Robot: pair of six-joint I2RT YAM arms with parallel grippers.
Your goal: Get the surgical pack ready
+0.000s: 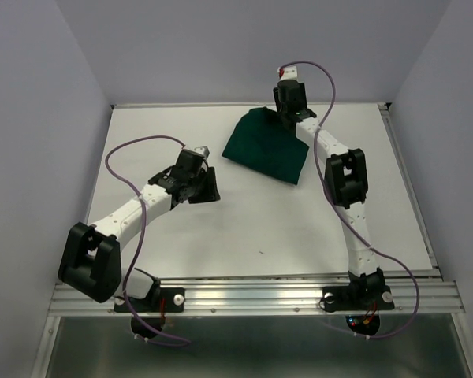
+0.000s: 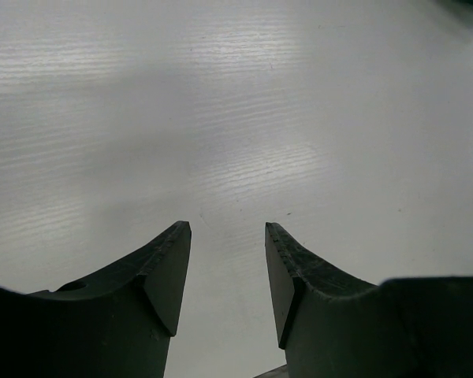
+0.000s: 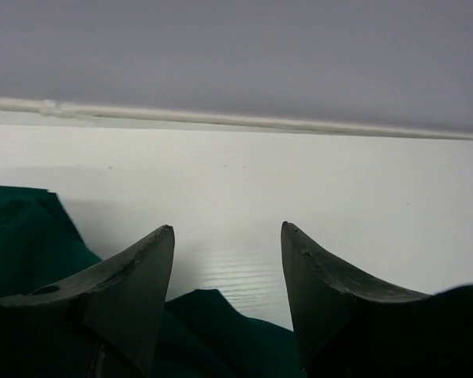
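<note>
Drape (image 1: 264,146) of dark green cloth, folded into a rough wedge, on the far half of the counter (image 1: 244,228), a little right of centre and close to the back edge. Narrower end toward the back wall (image 1: 244,47), broader end toward the middle of the counter. Cloth creased, a thin shadow along its near edge.

Right arm (image 1: 347,181) stretched from its base at the near right corner out to the far side. Right end effector (image 3: 227,228) at the far right corner of the drape, released: fingers spread, bare white counter showing between the tips, nothing clasped. In the right wrist view, green cloth low on the left and again beneath the gap between the fingers. Contact between fingers and cloth: impossible to tell.

Left arm (image 1: 134,209) bent over the left half of the counter. Left end effector (image 2: 227,227) low over bare surface, well apart from the drape, likewise released: fingers parted, only white counter between them. Sliver of green at the top right corner of the left wrist view.

Purple cable (image 1: 142,142) looped along each arm. Metal rail (image 1: 252,295) along the near edge, both bases bolted to it.
</note>
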